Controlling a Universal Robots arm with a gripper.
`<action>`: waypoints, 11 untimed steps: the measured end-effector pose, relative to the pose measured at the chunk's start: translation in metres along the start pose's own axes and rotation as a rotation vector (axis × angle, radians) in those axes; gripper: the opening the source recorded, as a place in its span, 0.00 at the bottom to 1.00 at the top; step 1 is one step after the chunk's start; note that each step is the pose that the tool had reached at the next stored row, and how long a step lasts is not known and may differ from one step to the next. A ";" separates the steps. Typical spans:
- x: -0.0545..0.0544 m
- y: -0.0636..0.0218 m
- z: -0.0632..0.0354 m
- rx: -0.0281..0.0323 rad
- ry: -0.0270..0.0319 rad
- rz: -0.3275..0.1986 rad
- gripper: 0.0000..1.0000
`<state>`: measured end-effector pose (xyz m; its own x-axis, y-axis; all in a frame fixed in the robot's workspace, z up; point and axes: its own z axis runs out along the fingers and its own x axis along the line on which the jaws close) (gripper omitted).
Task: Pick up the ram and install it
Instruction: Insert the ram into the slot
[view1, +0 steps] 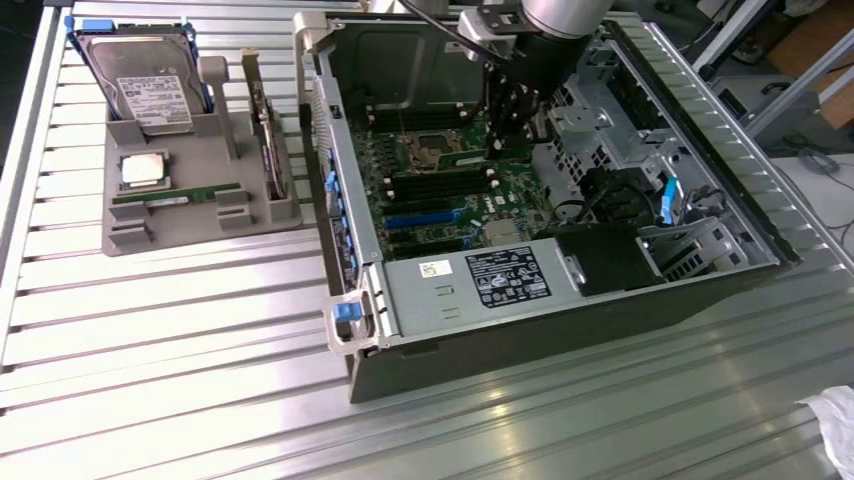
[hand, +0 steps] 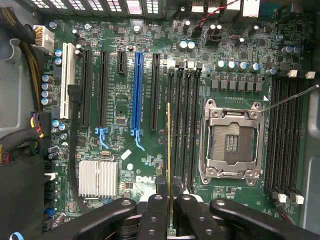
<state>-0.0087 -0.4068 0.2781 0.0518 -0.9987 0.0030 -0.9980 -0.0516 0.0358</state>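
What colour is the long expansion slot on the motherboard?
Blue; the long expansion slot shows best in the wrist view.

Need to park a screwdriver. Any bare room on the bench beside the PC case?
Bare slatted bench in front of the grey parts stand, on the exterior view's left of the PC case. Crowded: the stand itself, carrying hard drive, CPU, RAM stick; the case interior, where the claw works.

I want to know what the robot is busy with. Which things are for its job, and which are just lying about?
For the job:
- memory stick, held edge-on in the shut pincer
- memory slots on the green board
- computer case

Just lying about:
- hard drive
- square silver chip
- second memory stick in the grey stand
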 end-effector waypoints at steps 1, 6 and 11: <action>0.000 0.0000 0.0005 0.0000 0.0000 0.000 0.13; 0.000 -0.0002 0.0045 0.0000 0.0000 0.000 0.13; 0.000 -0.0003 0.0082 0.0001 -0.0001 0.000 0.13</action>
<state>-0.0087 -0.4068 0.2699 0.0517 -0.9987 0.0030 -0.9980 -0.0516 0.0358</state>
